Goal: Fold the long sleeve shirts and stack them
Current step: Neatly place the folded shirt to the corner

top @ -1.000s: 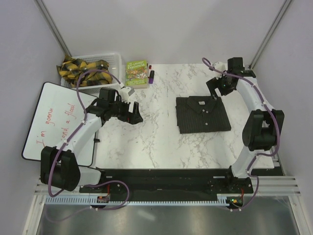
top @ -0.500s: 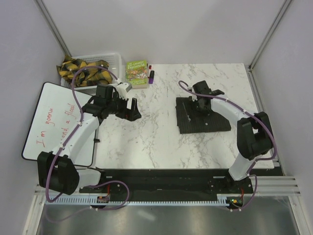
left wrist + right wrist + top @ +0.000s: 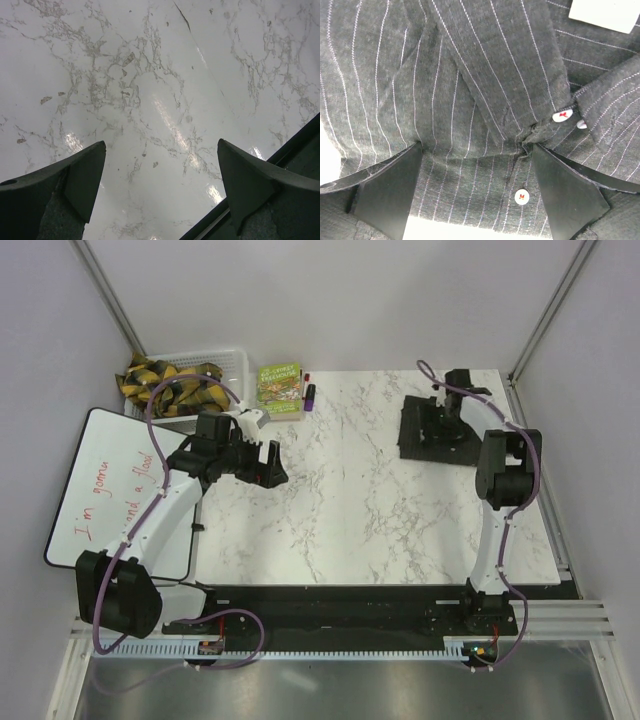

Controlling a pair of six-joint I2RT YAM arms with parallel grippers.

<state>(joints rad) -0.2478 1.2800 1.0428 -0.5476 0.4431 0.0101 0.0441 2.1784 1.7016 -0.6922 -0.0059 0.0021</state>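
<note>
The folded charcoal pinstriped long-sleeve shirt (image 3: 415, 437) lies at the far right of the white marble tabletop (image 3: 340, 500), with its collar (image 3: 495, 65) and small white buttons (image 3: 520, 196) facing up. The right claw (image 3: 477, 150) presses spread wide on the shirt, sliding it over the table, pinching nothing as far as the wrist view shows. This looks like settling the fold in its stacking spot. Best to lift straight up, so no finger drags the collar or opens a layer. The left claw (image 3: 161, 145), also spread and empty, hovers over bare marble well to the left.
</note>
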